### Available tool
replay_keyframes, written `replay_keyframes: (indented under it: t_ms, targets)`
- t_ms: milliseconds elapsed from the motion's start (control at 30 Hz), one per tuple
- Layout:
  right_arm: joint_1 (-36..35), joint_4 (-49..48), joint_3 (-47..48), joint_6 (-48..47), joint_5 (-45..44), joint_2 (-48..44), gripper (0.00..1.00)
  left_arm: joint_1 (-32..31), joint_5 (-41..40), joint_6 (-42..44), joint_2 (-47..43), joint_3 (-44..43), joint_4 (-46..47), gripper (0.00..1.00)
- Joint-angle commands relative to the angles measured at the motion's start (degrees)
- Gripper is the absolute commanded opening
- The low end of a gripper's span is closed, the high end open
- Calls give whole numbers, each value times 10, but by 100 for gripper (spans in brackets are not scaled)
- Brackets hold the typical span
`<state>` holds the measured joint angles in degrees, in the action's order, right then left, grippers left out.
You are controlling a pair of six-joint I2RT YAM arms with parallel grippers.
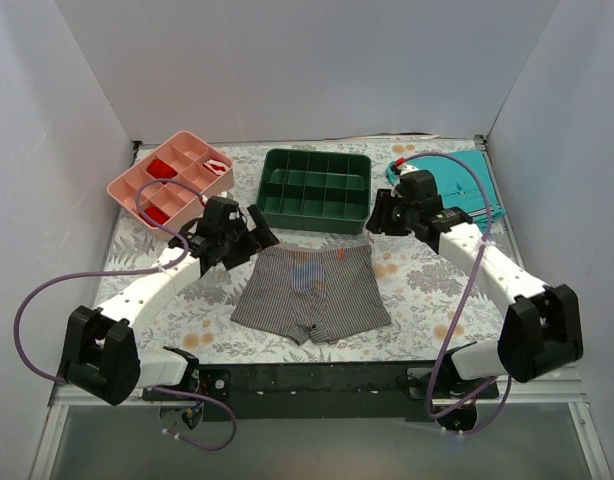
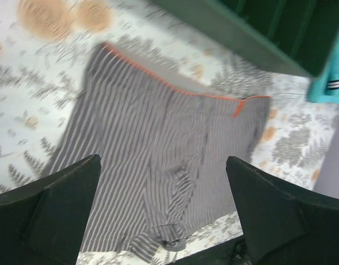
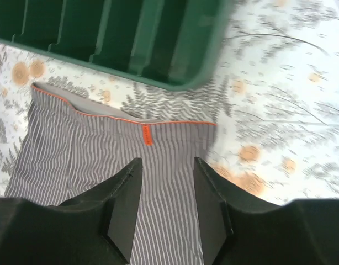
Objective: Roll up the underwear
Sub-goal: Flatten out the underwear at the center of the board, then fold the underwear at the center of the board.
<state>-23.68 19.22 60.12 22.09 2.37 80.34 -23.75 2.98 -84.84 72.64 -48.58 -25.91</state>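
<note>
The underwear (image 1: 312,292) lies flat and spread out on the floral table cover, orange-edged waistband to the far side and legs towards the arms. It is grey with fine stripes. My left gripper (image 1: 255,238) hovers over its far left corner, jaws wide open and empty. In the left wrist view the underwear (image 2: 169,154) fills the space between and beyond the fingers of the left gripper (image 2: 163,160). My right gripper (image 1: 379,215) hovers just beyond the far right corner, open and empty. In the right wrist view the right gripper (image 3: 167,163) is above the waistband end of the underwear (image 3: 92,149).
A green divided tray (image 1: 317,190) stands just behind the underwear, close to both grippers. A pink divided tray (image 1: 172,178) holding red items sits at the back left. Teal shorts (image 1: 467,180) lie at the back right. White walls enclose the table.
</note>
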Motion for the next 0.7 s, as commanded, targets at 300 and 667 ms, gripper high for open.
replay_keyframes:
  t_ms: [300, 667]
  targets:
    - [101, 46, -227, 39, 53, -198, 48, -29, 110, 27, 136, -131, 2, 98]
    - [102, 39, -273, 56, 122, -246, 47, -31, 55, 51, 209, -47, 155, 98]
